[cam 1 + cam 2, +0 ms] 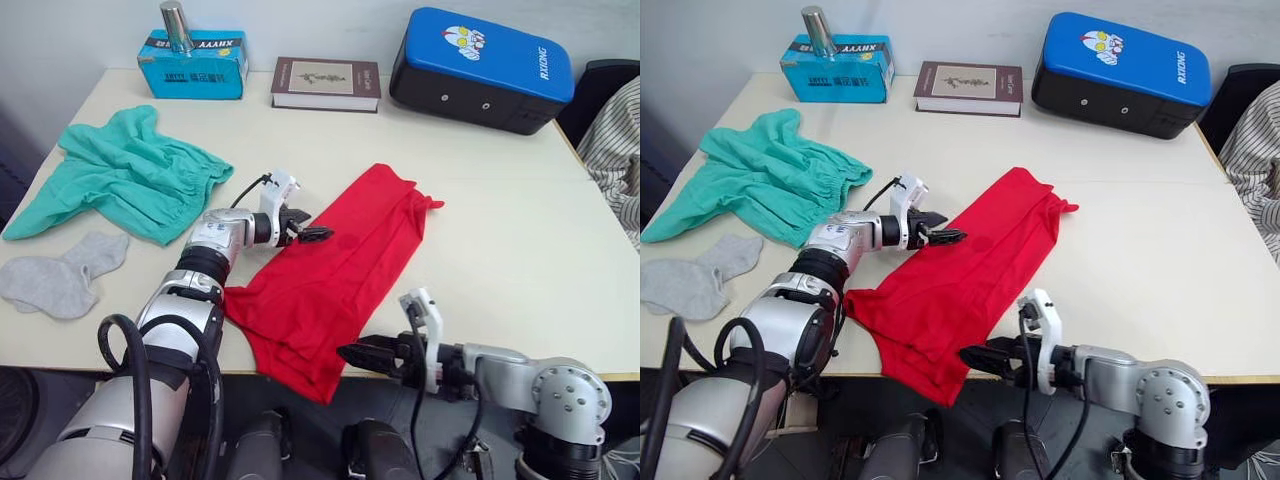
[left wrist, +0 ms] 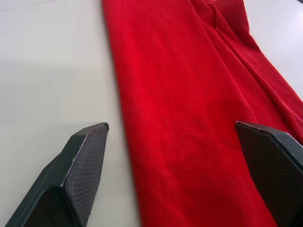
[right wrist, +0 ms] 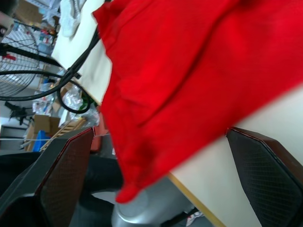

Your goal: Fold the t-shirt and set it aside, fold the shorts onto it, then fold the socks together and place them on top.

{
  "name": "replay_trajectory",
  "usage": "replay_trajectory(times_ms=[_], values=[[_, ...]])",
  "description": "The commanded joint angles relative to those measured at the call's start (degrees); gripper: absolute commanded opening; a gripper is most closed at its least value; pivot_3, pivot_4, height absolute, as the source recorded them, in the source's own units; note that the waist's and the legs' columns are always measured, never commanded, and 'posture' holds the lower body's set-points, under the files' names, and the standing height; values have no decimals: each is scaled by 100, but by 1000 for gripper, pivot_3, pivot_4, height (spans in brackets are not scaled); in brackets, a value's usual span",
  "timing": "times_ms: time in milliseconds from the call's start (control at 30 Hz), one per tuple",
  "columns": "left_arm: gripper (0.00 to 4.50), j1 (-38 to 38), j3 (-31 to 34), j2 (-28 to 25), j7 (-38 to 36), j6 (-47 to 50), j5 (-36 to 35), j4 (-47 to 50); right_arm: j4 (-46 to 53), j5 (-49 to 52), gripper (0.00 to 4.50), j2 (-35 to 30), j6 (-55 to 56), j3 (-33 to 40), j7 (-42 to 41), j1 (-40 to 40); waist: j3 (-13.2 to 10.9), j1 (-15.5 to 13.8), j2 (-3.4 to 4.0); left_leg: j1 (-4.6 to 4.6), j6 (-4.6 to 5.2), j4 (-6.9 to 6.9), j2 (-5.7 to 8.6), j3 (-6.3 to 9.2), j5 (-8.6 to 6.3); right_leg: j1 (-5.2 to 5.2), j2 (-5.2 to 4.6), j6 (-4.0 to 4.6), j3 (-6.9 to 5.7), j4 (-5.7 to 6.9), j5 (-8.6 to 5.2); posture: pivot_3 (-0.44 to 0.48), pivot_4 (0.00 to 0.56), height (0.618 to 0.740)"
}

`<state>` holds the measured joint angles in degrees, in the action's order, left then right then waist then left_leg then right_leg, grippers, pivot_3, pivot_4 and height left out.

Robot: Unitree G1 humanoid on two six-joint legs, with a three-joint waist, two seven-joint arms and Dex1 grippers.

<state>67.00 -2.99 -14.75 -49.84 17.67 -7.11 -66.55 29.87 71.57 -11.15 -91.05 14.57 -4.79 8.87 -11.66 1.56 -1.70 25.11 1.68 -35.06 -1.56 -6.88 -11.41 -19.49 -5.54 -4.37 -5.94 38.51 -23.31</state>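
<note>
The red t-shirt (image 1: 340, 255) lies as a long folded strip running diagonally across the middle of the table, and its near end droops over the front edge. My left gripper (image 1: 316, 235) is open at the strip's left edge, one finger over bare table and the other over red cloth (image 2: 189, 118). My right gripper (image 1: 355, 352) is open just off the table's front edge, with the hanging end of the t-shirt (image 3: 156, 85) between its fingers. The teal shorts (image 1: 130, 175) lie crumpled at the far left. Both grey socks sit in front of them.
Along the back edge stand a blue tissue box (image 1: 192, 65) with a metal cylinder (image 1: 177, 25) on it, a dark book (image 1: 326, 83) and a blue-and-black case (image 1: 480, 68). A person's striped sleeve (image 1: 615, 150) is at the right edge. The table (image 1: 520, 240) is bare to the right of the t-shirt.
</note>
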Motion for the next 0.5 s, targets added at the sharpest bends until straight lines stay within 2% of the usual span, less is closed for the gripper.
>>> replay_trajectory(times_ms=[33,67,233,433,500], values=[[4299,16,24,162,-110,21,120,-240,-250,-56,4118,212,-144,-428,282,-60,16,-2,-7,0,-1,0,0,0,0,0,0,0,0,0,0,0,150,740],[4087,22,69,188,-128,44,106,-255,-296,-97,3945,243,-130,-449,312,-36,20,-1,-8,0,0,1,0,0,-1,0,0,0,0,-1,0,0,150,740],[2699,-2,124,274,-408,61,130,-220,-410,-173,2280,220,-70,-532,303,9,21,-1,-8,4,-1,3,1,0,-2,-4,0,0,0,-2,0,0,150,740],[768,-163,528,339,71,-225,-59,-115,-378,-207,180,130,99,-497,258,16,22,8,-10,7,0,2,0,0,-3,-6,0,0,0,-4,0,0,150,740],[119,-290,688,357,235,-251,-149,10,-457,-166,0,-46,109,-340,228,136,23,3,-13,7,0,1,-2,0,-3,-6,1,1,-1,-3,0,0,150,740]])
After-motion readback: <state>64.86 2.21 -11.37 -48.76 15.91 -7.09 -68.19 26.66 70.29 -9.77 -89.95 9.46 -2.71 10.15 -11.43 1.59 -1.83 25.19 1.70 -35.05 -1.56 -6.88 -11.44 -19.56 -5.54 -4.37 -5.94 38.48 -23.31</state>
